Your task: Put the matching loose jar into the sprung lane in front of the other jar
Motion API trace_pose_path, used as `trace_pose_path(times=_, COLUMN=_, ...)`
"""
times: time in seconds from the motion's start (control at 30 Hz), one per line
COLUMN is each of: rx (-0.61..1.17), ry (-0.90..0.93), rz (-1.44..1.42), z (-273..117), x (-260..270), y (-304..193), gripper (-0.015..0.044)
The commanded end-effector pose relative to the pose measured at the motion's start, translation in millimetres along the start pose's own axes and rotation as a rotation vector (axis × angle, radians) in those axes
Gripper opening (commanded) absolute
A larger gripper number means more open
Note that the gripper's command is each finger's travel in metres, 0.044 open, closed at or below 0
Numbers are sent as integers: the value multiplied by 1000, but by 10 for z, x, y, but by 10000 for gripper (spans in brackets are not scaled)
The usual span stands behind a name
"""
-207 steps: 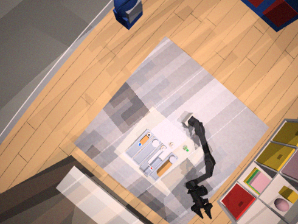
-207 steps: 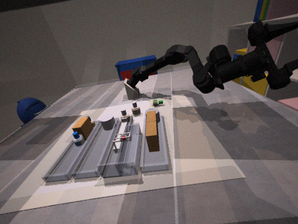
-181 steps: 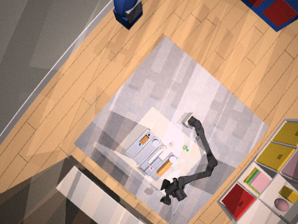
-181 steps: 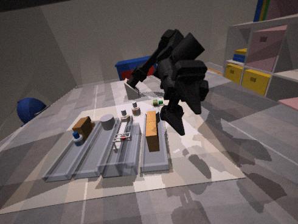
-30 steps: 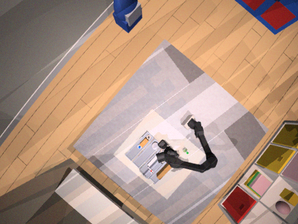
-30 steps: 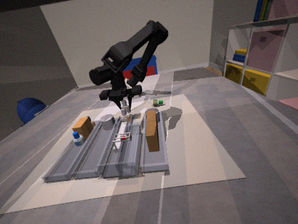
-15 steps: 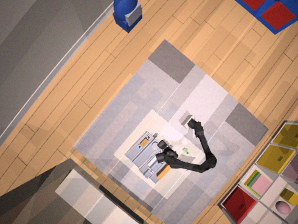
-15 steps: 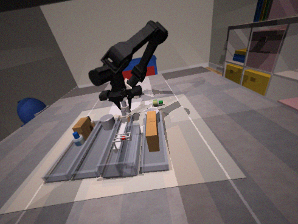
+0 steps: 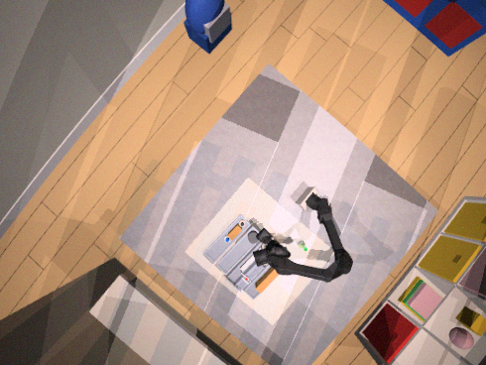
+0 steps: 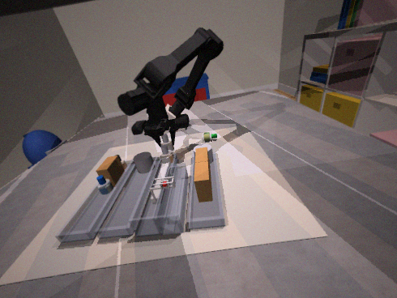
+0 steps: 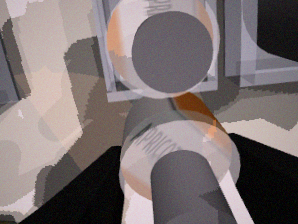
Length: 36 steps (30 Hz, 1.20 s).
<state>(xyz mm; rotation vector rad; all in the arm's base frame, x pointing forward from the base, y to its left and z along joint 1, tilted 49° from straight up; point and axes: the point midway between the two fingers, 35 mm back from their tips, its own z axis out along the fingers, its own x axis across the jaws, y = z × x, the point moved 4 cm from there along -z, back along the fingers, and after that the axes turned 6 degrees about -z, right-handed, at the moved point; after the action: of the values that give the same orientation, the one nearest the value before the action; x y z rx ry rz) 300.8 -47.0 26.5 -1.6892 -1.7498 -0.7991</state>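
Note:
My gripper (image 10: 166, 142) (image 11: 173, 149) is shut on a clear jar (image 10: 165, 140) (image 11: 175, 137) with a grey lid and an orange-and-white label reading like "APRICO". It holds the jar roughly upright just outside the front end of the sprung lane (image 10: 160, 227) (image 11: 109, 96). A matching jar (image 10: 166, 157) (image 11: 172, 52) with a grey lid stands in that lane at its front end. The pusher's white wire frame with a red part (image 10: 164, 184) shows behind it. How high the held jar's base is, and whether the jars touch, I cannot tell.
Neighbouring lanes hold a grey-lidded round container (image 10: 143, 162), an orange box (image 10: 110, 168), a blue-capped bottle (image 10: 104, 186) and a long orange block (image 10: 202, 180). A green-capped jar (image 10: 210, 137) (image 9: 303, 245) lies on its side on the mat beyond the lanes.

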Motion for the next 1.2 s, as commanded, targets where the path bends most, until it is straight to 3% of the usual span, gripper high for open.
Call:
trace_pose_path(times=0.0, rx=-16, ry=-1, rz=-8, z=-14, x=-3, y=67, gripper=0)
trace_pose_path(times=1.17, rx=-16, ry=-1, rz=-8, z=-16, x=-14, y=202, gripper=0)
